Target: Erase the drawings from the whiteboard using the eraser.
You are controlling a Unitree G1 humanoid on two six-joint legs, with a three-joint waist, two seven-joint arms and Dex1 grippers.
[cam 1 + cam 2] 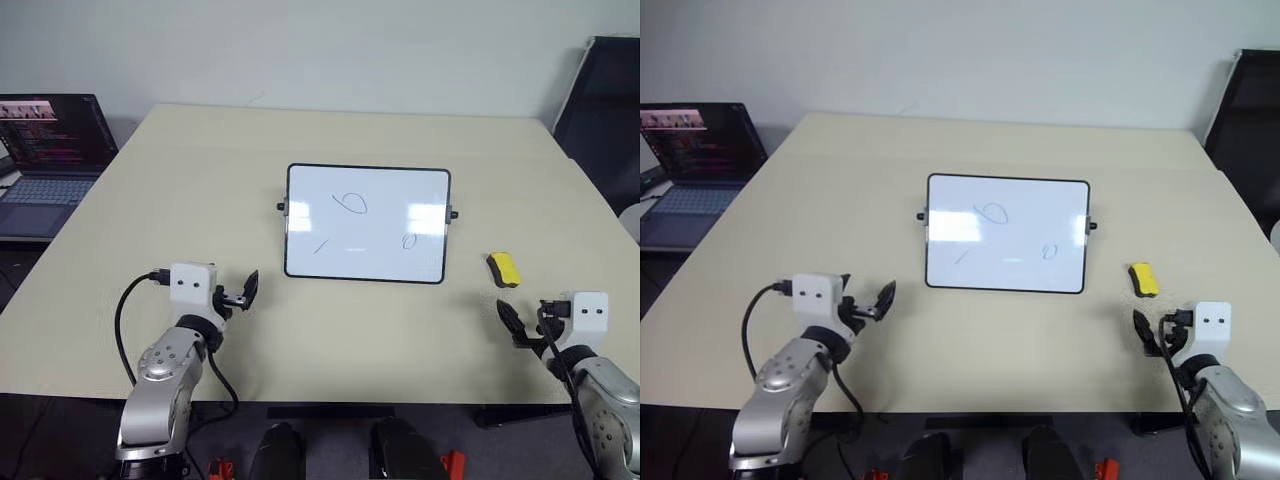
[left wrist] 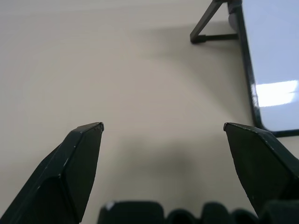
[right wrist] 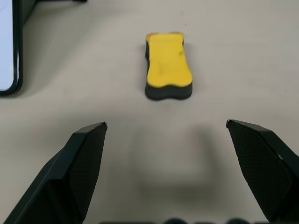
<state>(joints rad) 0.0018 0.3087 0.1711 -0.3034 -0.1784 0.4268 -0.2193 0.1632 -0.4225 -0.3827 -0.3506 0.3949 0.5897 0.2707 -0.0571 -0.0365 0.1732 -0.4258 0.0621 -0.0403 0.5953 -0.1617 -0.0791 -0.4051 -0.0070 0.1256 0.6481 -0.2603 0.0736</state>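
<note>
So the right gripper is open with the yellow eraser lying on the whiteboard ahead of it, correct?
Not quite: the eraser lies on the table beside the whiteboard, not on it, as the right wrist view shows. The right gripper is open.

Table [image 1: 200, 160]: big, pale beige top, matte, w/ rounded far-left corner; takes up most of the head views.
Laptop [image 1: 45, 160]: open, far left, just beside the table's left edge on a lower surface; dark screen w/ lines of coloured text, blue-grey keyboard deck.
Wall [image 1: 320, 50]: plain, light grey-white, behind the table's far edge.
Dark panel [image 1: 605, 110]: black, upright, far right, past the table's right corner; can't tell what it is.
</note>
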